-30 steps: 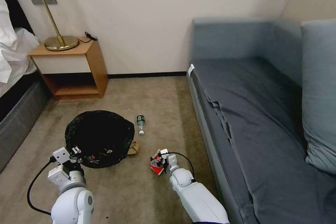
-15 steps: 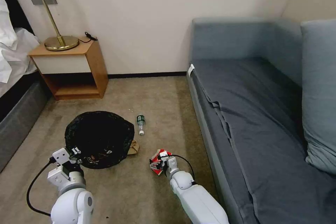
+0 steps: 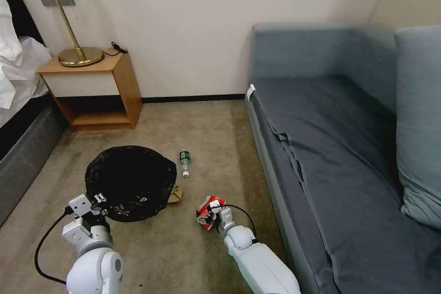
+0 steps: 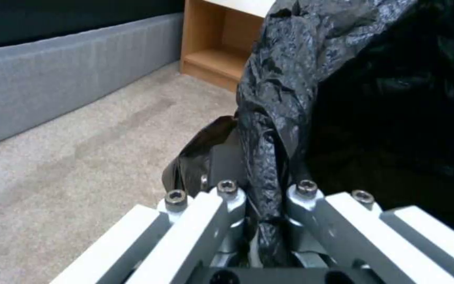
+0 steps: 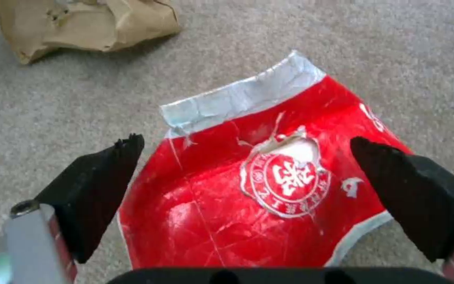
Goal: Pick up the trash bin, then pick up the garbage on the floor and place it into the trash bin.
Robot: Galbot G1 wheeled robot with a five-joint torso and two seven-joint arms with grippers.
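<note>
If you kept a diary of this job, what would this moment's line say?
left gripper: shut on trash bin liner rim | right gripper: open, straddling red-and-white packet | packet: on carpet

— What do we have around us here?

— We see beige carpet [image 3: 151,248] running to a plain cream wall [image 3: 183,23] with a dark baseboard [image 3: 193,98]. A grey-blue sofa [image 3: 330,147] fills our right, a cushion [image 3: 420,119] against its back.

— And to our left?

— A wooden nightstand [image 3: 94,89] with an open shelf, a brass lamp [image 3: 69,23] on top, and a bed [image 3: 20,115] with white sheets beside it.
</note>
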